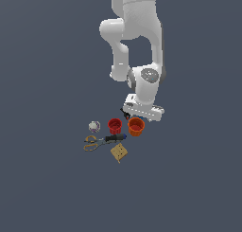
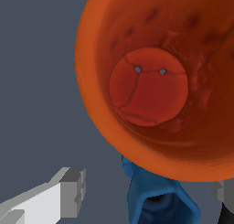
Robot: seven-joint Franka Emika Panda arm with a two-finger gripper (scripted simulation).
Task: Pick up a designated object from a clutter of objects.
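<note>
In the wrist view the bright blue bolt-like piece (image 2: 160, 198) lies right beside the orange cup (image 2: 155, 81), touching or nearly touching its rim. My gripper (image 2: 146, 195) is open, with one finger (image 2: 68, 193) on one side of the blue piece and the other finger (image 2: 225, 191) on the opposite side. The fingers do not touch it. In the exterior view my gripper (image 1: 136, 115) is down low just behind the orange cup (image 1: 136, 126). The blue piece is hidden there.
The red cup (image 1: 115, 126) stands next to the orange cup. A black clamp (image 1: 125, 114) lies by my hand. A whitish ball (image 1: 94, 126), yellow-handled scissors (image 1: 92, 143), a dark marker (image 1: 116, 138) and a tan square (image 1: 119, 152) lie nearer the camera.
</note>
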